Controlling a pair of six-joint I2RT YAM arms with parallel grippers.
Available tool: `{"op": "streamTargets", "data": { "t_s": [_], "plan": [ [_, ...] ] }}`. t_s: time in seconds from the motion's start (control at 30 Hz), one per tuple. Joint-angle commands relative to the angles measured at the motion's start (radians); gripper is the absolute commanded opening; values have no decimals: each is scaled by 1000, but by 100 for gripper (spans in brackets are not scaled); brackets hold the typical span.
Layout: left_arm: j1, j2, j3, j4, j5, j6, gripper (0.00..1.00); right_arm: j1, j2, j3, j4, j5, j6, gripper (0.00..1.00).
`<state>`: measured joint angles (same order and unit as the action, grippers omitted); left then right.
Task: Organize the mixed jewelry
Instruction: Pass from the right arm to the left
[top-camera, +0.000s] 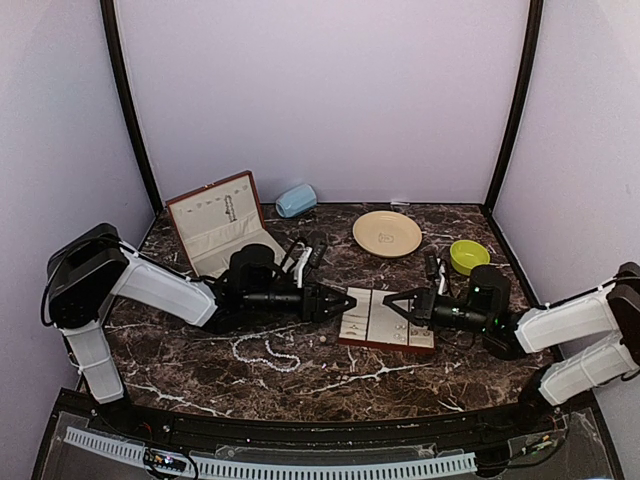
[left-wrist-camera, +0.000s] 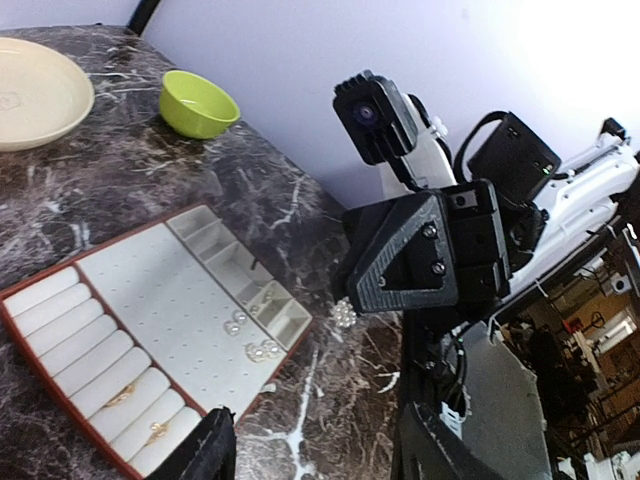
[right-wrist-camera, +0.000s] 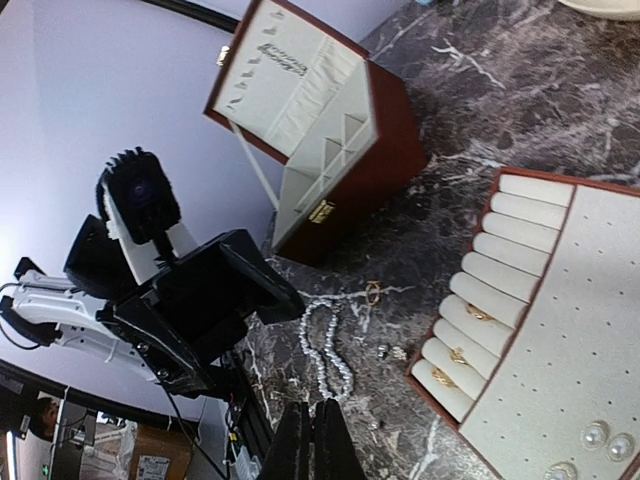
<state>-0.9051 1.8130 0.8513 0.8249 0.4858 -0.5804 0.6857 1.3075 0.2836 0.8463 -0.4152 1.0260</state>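
Dark brown marble with white veins makes up the table (top-camera: 200, 385). A long string of small white beads (right-wrist-camera: 330, 370) lies on it in loose curls, a little left of the middle and below it in the top view. Just beside the string are one thin gold ring (right-wrist-camera: 373, 292) and two tiny silvery bits (right-wrist-camera: 392, 352), all lying on the marble.

A flat cream tray with a red-brown rim (top-camera: 352, 343) sits in the middle of the top view. Three small gold rings (right-wrist-camera: 458, 355) are tucked between the soft rolls at one end of it. A few round white pearl earrings (left-wrist-camera: 262, 350) rest on its dotted flat part, next to the small cubbies.

The left gripper (top-camera: 333, 300) comes in from the left side and stops at the tray's left edge. Its two fingers stand wide apart. The right gripper (top-camera: 388, 303) comes in from the right and hangs over the tray. Its fingers are pressed together. In the left wrist view a tiny bunch of white beads (left-wrist-camera: 343, 313) shows right at its tip, but I cannot tell if it is pinched there or just lying near.

An open red-brown box with cream lining (top-camera: 215, 228) stands in the upper left of the top view. A round cream plate (top-camera: 387, 233) and a small green bowl (top-camera: 468, 256) sit further back, toward the upper right.
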Motion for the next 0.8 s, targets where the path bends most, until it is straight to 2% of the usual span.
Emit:
{"op": "streamTargets", "data": {
  "t_s": [0.0, 0.17, 0.5, 0.77],
  "plan": [
    [-7, -9, 35, 79, 183, -23, 58, -7, -46, 30, 76, -149, -29, 0],
    [-7, -4, 80, 44, 233, -11, 56, -7, -67, 77, 30, -246, -54, 0],
    [-10, 23, 130, 29, 361, -7, 46, -6, -23, 130, 30, -343, -56, 0],
    [-17, 35, 149, 17, 372, 0, 39, -5, -6, 139, 31, -371, -53, 0]
  ]
}}
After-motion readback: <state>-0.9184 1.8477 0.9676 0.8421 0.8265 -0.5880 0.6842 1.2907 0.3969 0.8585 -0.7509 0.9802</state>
